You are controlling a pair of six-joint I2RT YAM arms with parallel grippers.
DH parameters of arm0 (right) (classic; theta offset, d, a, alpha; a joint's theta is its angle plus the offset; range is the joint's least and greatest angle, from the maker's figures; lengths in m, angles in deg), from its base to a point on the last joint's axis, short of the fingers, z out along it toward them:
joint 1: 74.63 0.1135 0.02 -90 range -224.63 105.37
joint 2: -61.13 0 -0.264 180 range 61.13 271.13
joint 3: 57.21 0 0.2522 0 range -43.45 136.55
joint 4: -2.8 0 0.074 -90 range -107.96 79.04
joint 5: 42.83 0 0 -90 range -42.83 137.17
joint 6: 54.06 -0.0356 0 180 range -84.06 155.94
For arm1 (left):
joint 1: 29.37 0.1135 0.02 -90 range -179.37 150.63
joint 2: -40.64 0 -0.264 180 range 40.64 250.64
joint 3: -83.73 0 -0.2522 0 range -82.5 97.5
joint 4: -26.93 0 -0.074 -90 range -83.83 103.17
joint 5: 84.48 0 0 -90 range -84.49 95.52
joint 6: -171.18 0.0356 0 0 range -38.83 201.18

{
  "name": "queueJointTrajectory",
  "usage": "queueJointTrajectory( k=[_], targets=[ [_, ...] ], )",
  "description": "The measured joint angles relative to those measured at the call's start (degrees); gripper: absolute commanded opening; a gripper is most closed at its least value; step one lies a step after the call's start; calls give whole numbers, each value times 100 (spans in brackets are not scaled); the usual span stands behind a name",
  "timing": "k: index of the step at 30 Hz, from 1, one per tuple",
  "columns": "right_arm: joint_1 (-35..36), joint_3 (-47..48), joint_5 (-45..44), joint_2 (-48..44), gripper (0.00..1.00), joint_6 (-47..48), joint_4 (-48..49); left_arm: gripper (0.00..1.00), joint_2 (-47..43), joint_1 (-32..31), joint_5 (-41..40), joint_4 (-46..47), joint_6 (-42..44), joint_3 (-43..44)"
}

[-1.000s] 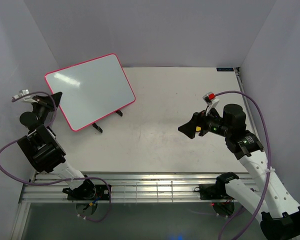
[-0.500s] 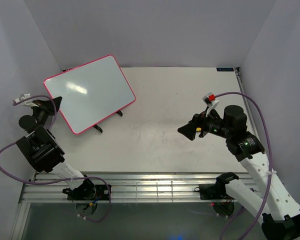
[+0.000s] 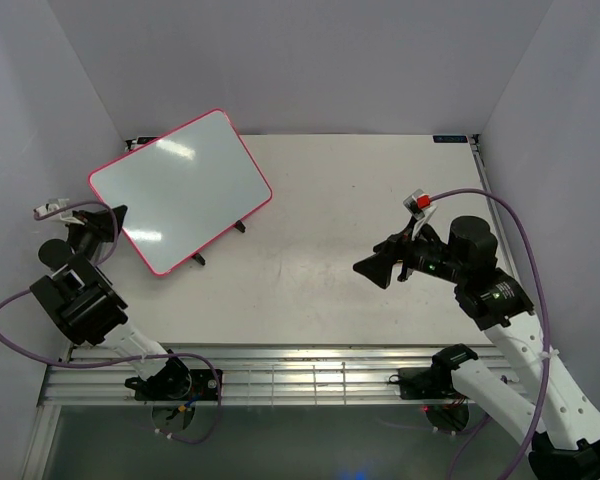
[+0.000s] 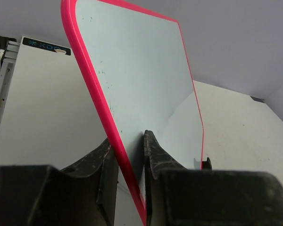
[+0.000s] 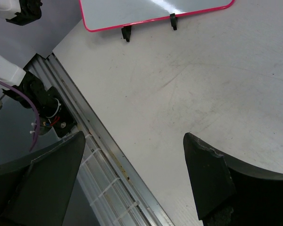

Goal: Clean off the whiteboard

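Observation:
The whiteboard (image 3: 180,190) is a glossy white board with a pink-red frame, blank, tilted at the far left of the table on thin black stand legs (image 3: 197,259). My left gripper (image 3: 113,222) is shut on the board's left edge. In the left wrist view the pink frame (image 4: 92,89) runs between my two fingers (image 4: 154,155), with the board face (image 4: 141,80) beyond. My right gripper (image 3: 375,268) is open and empty above the table's right middle. In the right wrist view the board's lower edge (image 5: 151,12) and stand legs show at the top.
The metal rail (image 3: 280,375) runs along the table's near edge, also seen in the right wrist view (image 5: 99,155). White walls close in the left, back and right. A red-tipped connector (image 3: 417,200) sits on the right arm's cable.
The whiteboard has shifted and tilted slightly in my left gripper's grip; its near edge sits lower. My right gripper has moved a little toward the near side, still open.

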Motion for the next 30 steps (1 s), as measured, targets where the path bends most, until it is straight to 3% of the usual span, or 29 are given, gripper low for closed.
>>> queueJointTrajectory(
  k=[22,30],
  targets=[
    [66,-61,37,-190,90,0,94,0,221,31,11,138,839,-94],
    [74,-127,111,-256,90,0,173,1,4,125,-129,221,1058,-649]
  ],
)
